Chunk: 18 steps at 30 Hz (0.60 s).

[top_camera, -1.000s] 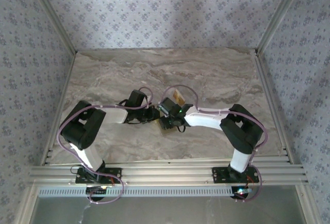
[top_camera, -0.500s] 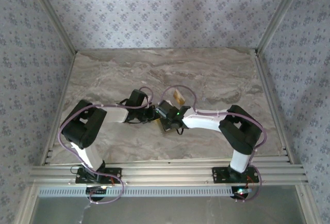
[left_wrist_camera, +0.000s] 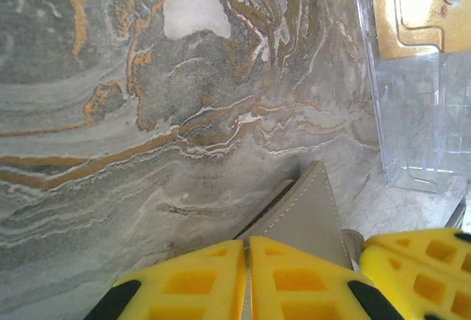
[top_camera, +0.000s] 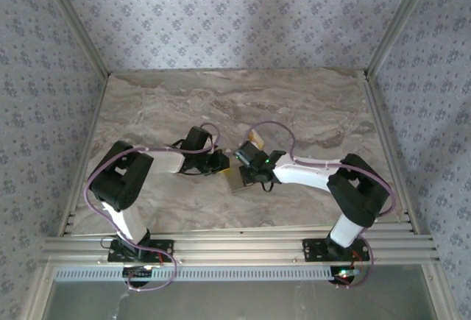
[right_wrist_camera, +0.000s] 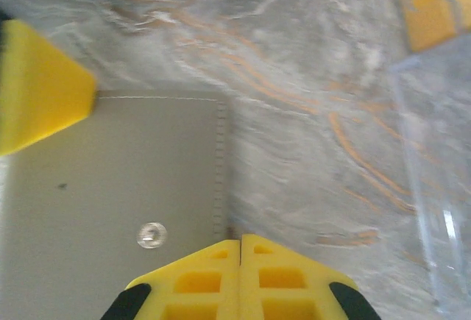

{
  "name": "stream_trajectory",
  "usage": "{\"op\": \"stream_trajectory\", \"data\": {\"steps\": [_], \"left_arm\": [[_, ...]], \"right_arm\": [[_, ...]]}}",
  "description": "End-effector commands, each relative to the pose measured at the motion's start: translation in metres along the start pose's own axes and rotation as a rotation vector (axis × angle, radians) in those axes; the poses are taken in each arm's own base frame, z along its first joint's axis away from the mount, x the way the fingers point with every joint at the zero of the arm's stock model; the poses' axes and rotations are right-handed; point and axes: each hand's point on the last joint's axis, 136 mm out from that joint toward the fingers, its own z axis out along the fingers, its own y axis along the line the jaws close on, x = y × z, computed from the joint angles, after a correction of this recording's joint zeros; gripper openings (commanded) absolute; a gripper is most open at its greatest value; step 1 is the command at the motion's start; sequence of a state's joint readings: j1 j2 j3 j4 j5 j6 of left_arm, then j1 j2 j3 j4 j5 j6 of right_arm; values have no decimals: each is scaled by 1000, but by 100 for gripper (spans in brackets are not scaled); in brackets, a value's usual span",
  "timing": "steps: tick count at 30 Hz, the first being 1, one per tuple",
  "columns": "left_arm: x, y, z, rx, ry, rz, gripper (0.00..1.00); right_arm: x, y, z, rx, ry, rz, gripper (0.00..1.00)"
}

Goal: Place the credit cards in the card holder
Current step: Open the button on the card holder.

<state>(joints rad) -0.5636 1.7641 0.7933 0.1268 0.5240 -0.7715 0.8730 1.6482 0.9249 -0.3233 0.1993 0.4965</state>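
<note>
While both claws sit low over the card holder [right_wrist_camera: 110, 187], I read the near ground first. The left claw [left_wrist_camera: 246, 257] has its pads pressed together on one corner of the holder. The right claw [right_wrist_camera: 241, 257] is likewise closed tight, tips at the stitched edge beside the snap stud [right_wrist_camera: 151, 235]. Only the left seems to pinch anything; the holder lies broad beneath them, apparently folded, on the counter [left_wrist_camera: 147, 114].

I judge the holder light, thin and limp, likely to skate on that polished marble. One claw should pin a corner while the other works under the free flap at the stitched edge.

Just beyond the holder stands a clear plastic case [left_wrist_camera: 419, 114]. Farther on, the yellow-orange credit cards [left_wrist_camera: 412, 4] lie at its far end, seemingly inside; I cannot tell how many. I expect them to be stiff, slick and nearly flush with whatever they rest on, so best taken by a short edge. The case walls would block a sideways approach, and the two claws crowd each other closely.
</note>
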Motion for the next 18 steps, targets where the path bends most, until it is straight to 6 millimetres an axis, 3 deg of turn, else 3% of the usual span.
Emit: {"op": "stream_trajectory", "data": {"steps": [1,6,10,13,18], "left_arm": [[20,50,10,-184,48,-43,12],[21,47,11,-173,54,-31,12],[21,46,11,-173,57,-26,13],[22,47,12,-175,60,-27,13],[22,48,12,-178,61,-29,13]], "right_arm": [[14,-34,-3,122,11,83,17],[4,-60,-22,302,-77,81,32],[-15,-50,-47,310,-165,43,36],[-23,-18,-52,174,-157,4,33],[-28,54,-54,-200,-120,0,34]]}}
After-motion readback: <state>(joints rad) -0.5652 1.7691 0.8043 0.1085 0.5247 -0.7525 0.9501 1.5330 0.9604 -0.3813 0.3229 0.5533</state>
